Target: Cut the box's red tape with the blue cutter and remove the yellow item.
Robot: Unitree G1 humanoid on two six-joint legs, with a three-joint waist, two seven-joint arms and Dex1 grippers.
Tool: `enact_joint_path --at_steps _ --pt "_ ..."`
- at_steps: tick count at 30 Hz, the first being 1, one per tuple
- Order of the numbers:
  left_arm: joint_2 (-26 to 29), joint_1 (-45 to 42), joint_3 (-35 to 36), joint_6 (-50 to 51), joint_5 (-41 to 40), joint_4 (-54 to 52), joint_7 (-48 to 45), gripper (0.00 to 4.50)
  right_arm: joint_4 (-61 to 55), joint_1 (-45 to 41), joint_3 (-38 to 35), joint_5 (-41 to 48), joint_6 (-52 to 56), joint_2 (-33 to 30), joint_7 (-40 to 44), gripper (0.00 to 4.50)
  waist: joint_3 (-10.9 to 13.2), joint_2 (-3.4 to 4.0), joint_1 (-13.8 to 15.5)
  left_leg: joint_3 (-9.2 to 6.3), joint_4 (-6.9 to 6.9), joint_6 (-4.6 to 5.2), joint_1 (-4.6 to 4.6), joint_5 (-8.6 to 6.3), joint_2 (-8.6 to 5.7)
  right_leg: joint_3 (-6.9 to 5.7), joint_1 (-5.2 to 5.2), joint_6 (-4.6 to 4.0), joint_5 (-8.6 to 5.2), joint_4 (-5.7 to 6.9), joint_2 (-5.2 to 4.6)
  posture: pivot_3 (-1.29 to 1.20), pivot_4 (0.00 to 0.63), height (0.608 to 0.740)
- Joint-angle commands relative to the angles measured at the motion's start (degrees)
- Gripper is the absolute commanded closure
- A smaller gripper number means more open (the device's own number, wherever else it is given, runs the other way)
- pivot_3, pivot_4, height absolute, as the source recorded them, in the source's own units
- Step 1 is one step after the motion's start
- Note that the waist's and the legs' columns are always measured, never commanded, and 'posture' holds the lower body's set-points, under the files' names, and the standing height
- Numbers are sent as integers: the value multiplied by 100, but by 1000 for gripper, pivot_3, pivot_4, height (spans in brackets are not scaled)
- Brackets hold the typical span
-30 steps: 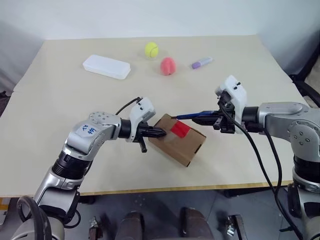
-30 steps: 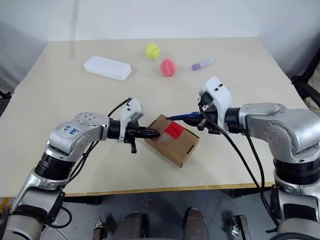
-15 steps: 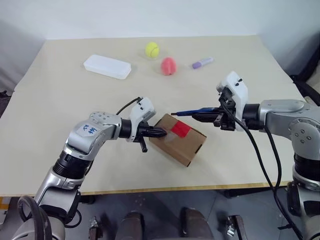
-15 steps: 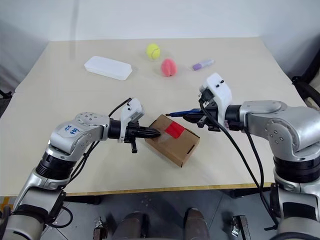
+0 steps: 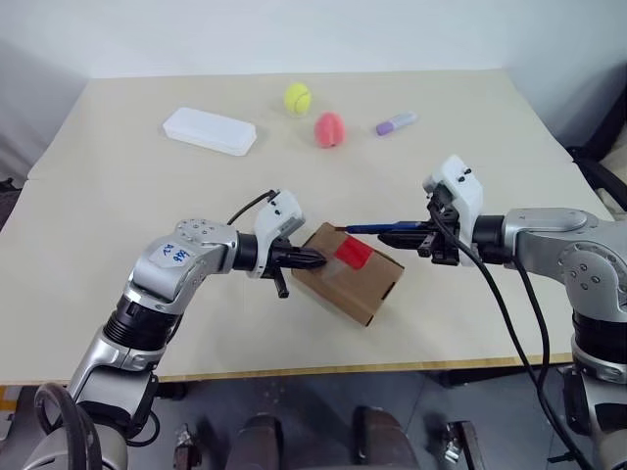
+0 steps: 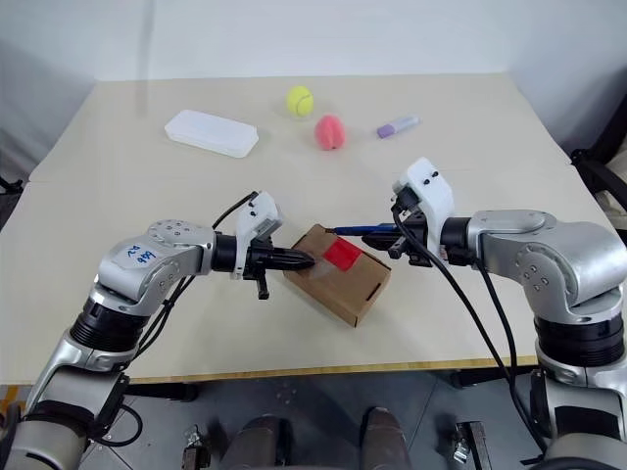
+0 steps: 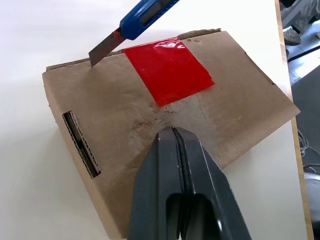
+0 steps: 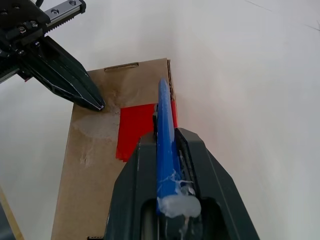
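On pale tabletop (image 5: 118,215): box (image 5: 348,274), pinned by closed left claw (image 5: 315,259); right claw (image 5: 411,235) gripping blue cutter (image 5: 377,228), blade at red tape (image 7: 167,70).

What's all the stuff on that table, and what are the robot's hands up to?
table: one, pale wood, under everything
box: one, brown cardboard, near the front middle
red tape: one patch, on the box's top
blue cutter: one, blade at the box's far edge
white case: one, far left
tennis ball: one, yellow-green, far middle
pink ball: one, beside the tennis ball
marker: one, lavender, far right
left gripper: shut, tips pressed on the box
right gripper: shut on the cutter
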Motion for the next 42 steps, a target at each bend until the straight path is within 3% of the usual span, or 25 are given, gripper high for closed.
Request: enact_joint_path --at_steps 1,21,42 --pt "32 26 -109 70 143 24 4 4500 8 -234 -266 93 -3 138 -129 4383 0 0 -2 0 1 0 0 0 0 0 0 0 0 1 0 0 150 740" --pt "50 29 -116 45 168 45 -17 4500 -109 216 -114 118 -5 -170 57 4383 0 0 2 0 2 2 -1 -1 0 1 0 0 0 1 0 0 150 740" --pt "14 69 -247 286 233 12 162 4500 -424 123 4 302 266 -924 515 4383 0 0 11 0 7 4 -1 -2 0 1 2 0 0 0 0 0 150 740"
